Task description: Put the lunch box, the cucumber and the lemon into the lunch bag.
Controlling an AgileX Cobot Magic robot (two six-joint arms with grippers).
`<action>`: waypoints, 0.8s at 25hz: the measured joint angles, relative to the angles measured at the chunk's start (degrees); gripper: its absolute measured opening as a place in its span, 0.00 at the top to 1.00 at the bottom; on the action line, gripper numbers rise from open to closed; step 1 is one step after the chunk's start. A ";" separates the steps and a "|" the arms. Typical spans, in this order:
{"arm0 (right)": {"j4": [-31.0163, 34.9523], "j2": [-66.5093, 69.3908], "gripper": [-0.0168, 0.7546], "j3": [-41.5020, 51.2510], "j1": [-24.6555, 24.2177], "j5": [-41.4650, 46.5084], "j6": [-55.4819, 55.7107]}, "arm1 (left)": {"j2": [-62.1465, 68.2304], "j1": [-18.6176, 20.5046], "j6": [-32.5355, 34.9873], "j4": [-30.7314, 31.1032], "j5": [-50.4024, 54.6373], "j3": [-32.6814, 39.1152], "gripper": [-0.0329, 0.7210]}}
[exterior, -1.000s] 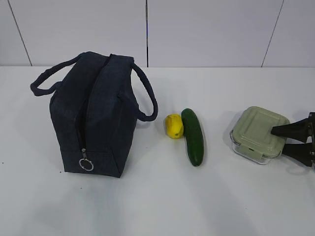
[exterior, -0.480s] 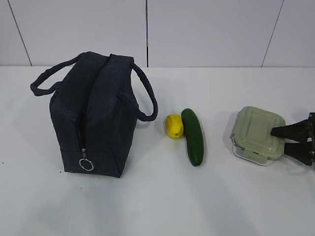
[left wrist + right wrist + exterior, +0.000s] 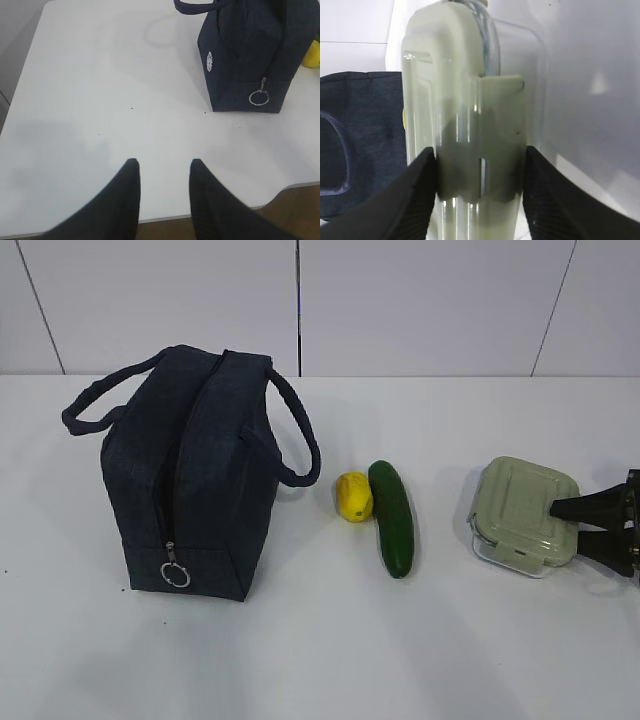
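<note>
The sage-lidded lunch box point(image 3: 520, 512) sits at the right of the table, tilted a little. My right gripper point(image 3: 566, 522) is shut on its right edge, one finger on the lid and one under the base. The right wrist view shows the lunch box point(image 3: 455, 90) on edge between the right gripper's point(image 3: 480, 157) fingers. The dark green cucumber point(image 3: 392, 518) lies mid-table with the yellow lemon point(image 3: 352, 496) touching its left side. The navy lunch bag point(image 3: 190, 470) stands at the left, zipper shut. My left gripper point(image 3: 163, 162) is open and empty above the table's front edge.
The bag's metal ring pull point(image 3: 175, 575) hangs at its near end, and it also shows in the left wrist view point(image 3: 259, 97). The bag's loop handles point(image 3: 300, 440) stick out to both sides. The white table point(image 3: 320, 640) ends at a back wall.
The lunch box has shifted slightly and tipped in my right gripper's hold. The bag, lemon and cucumber have not moved.
</note>
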 joint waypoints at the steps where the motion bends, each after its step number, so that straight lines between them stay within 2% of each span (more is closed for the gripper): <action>1: 0.00 0.00 0.45 0.00 0.00 0.00 0.00 | 0.00 0.00 0.00 0.00 0.00 0.00 0.63; 20: -0.22 0.00 0.46 0.00 0.00 0.09 0.00 | 0.00 0.00 0.00 0.00 0.00 0.00 0.63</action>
